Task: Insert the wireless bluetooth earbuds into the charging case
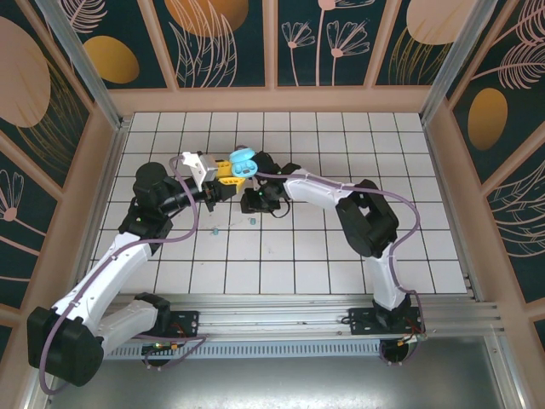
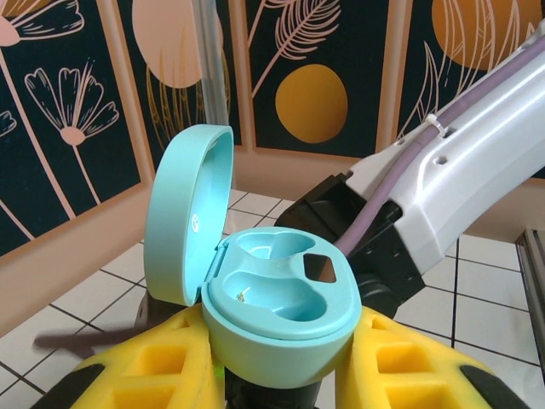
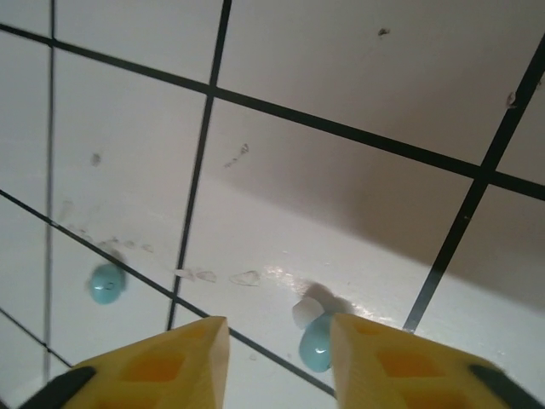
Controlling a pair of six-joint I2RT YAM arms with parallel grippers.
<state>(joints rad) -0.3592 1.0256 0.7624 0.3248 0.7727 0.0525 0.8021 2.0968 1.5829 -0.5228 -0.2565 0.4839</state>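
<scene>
Top view, left arm: the left gripper (image 1: pixel 231 175) holds the charging case (image 1: pixel 243 159) raised off the tiled table (image 1: pixel 358 136), lid open. Judged to be presenting the case so the other arm can load it.
Top view, right arm: the right gripper (image 1: pixel 254 205) points down at the tiles, beside and below the case.
Top view, task items: earbud A (image 1: pixel 253 221) lies on a tile just beside the right gripper. Earbud B (image 1: pixel 215 230) lies further towards the left arm, apart from both grippers.

Left wrist view, grip: the left gripper (image 2: pixel 281 379) has its yellow fingers (image 2: pixel 153 371) pressed against the base of the charging case (image 2: pixel 281 294), one on each side, pinching it.
Left wrist view, case: the lid (image 2: pixel 187 213) is tilted back on its hinge. Both wells face up and look empty, so no earbud is seated yet.
Left wrist view, background: the right arm (image 2: pixel 460 170) passes close behind the case.

Right wrist view, jaws: the right gripper (image 3: pixel 274 341) has its fingers (image 3: pixel 170 366) spread, with bare tile in the gap and nothing pinched.
Right wrist view, earbud A (image 3: pixel 317 345): on the tile, against the inner edge of the right-hand finger in this view, off the middle of the gap. Contact cannot be confirmed.
Right wrist view, earbud B (image 3: pixel 106 283): well to the left, outside the jaws.
Assessment: pick-up of earbud A is in hand. The gripper needs centring over it before closing, or the small nub may skid away.
</scene>
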